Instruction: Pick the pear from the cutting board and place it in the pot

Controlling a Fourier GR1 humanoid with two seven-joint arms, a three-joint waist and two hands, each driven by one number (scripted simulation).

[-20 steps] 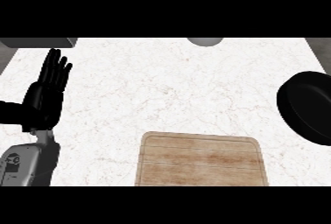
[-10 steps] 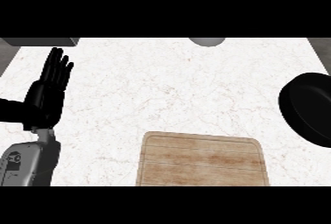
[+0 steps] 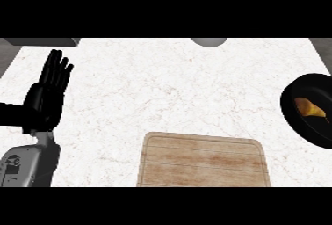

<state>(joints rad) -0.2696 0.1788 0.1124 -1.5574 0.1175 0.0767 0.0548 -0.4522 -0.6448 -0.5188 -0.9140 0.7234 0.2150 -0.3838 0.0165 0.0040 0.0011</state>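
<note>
The wooden cutting board (image 3: 204,160) lies at the front centre of the white marble counter with nothing on it. A black pot (image 3: 304,112) sits at the right edge, partly cut off by the frame. Inside it shows a yellow-orange piece, the pear (image 3: 310,108). My left hand (image 3: 47,94) rests open at the left of the head view, fingers straight and pointing up, holding nothing. My right hand is not visible.
A grey round object (image 3: 209,41) peeks in at the counter's far edge, top centre. A grey block (image 3: 42,41) sits at the far left corner. The left forearm (image 3: 26,165) comes in from the lower left.
The pear's yellow-orange shape now shows inside the pot, which looked plain black before. The left hand has not moved.
</note>
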